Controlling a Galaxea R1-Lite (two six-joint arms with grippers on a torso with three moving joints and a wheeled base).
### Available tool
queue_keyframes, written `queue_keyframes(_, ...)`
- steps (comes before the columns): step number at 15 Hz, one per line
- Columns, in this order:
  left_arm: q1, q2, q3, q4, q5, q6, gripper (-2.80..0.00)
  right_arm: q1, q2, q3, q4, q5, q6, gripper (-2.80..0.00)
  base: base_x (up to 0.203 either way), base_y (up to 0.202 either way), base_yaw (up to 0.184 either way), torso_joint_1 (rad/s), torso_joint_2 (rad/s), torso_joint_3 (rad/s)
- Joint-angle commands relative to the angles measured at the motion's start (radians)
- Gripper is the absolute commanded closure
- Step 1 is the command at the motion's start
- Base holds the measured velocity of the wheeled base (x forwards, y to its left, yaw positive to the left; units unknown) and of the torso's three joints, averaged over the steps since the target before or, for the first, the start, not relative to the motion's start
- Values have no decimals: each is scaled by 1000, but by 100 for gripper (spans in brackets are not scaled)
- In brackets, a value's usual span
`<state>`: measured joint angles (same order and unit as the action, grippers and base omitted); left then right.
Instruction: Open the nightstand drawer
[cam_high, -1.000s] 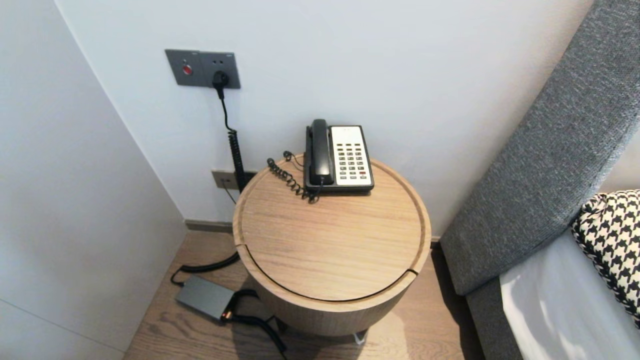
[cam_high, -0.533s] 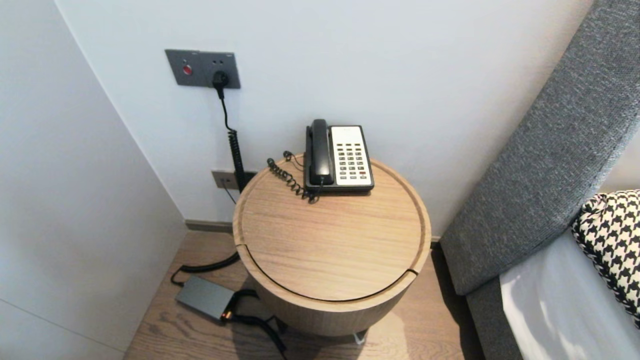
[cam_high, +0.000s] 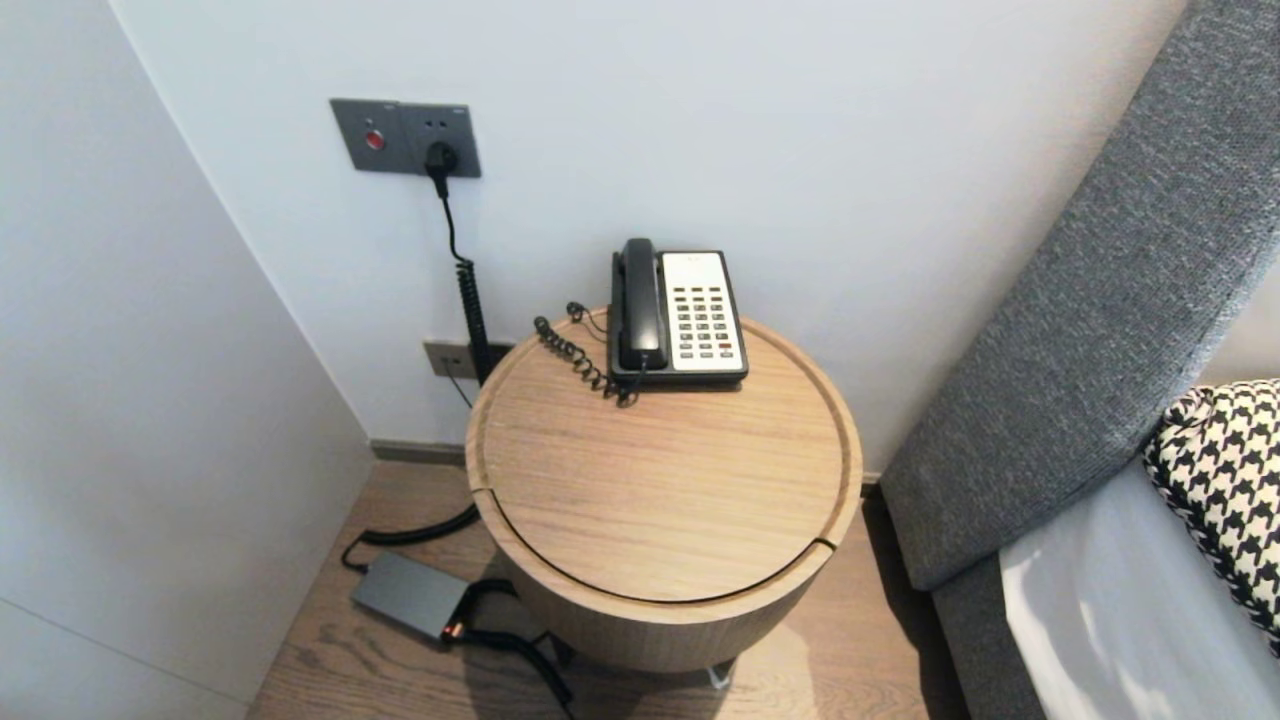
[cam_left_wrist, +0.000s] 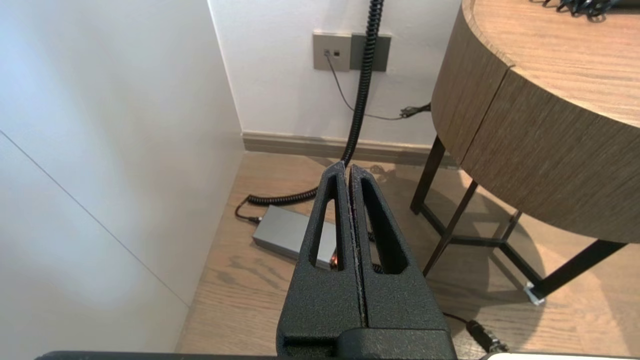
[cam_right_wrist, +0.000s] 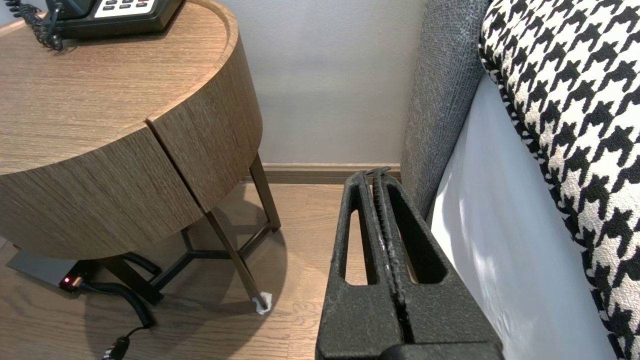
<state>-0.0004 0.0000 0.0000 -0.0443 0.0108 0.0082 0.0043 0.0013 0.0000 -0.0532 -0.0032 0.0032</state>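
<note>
nothing moved; left gripper, right gripper hang closed beside the table

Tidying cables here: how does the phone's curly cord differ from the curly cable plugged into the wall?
The phone cord is thin and lies on the table; the wall cable is thicker and hangs down to the floor. Both are black and coiled.

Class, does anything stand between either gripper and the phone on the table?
Nothing visible does. The phone sits far back on the table, bare wood before it, its cord at its left. The left gripper and right gripper, both shut, hang off the table's sides.
</note>
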Motion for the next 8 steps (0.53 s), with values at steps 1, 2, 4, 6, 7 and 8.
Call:
queue_keyframes(1, 0, -2, 12, -3, 3, -8, 0, 0, 2, 25, 0, 0, 0, 0, 0, 0, 0, 0, 0, 0)
queue_keyframes(2, 0, -2, 12, -3, 3, -10, 0, 0, 2, 25, 0, 0, 0, 0, 0, 0, 0, 0, 0, 0)
queue_keyframes(4, 0, -2, -6, 4, 6, -3, 0, 0, 2, 25, 0, 0, 0, 0, 0, 0, 0, 0, 0, 0)
queue_keyframes(6, 0, 18, -89, 65, 7, -9, 0, 0, 2, 25, -1, 0, 0, 0, 0, 0, 0, 0, 0, 0)
queue_keyframes(7, -1, 41, -156, 126, 2, -17, 0, 0, 2, 25, -2, 0, 0, 0, 0, 0, 0, 0, 0, 0)
queue_keyframes(8, -1, 82, -233, 186, -7, -24, 0, 0, 2, 25, -2, 0, 0, 0, 0, 0, 0, 0, 0, 0)
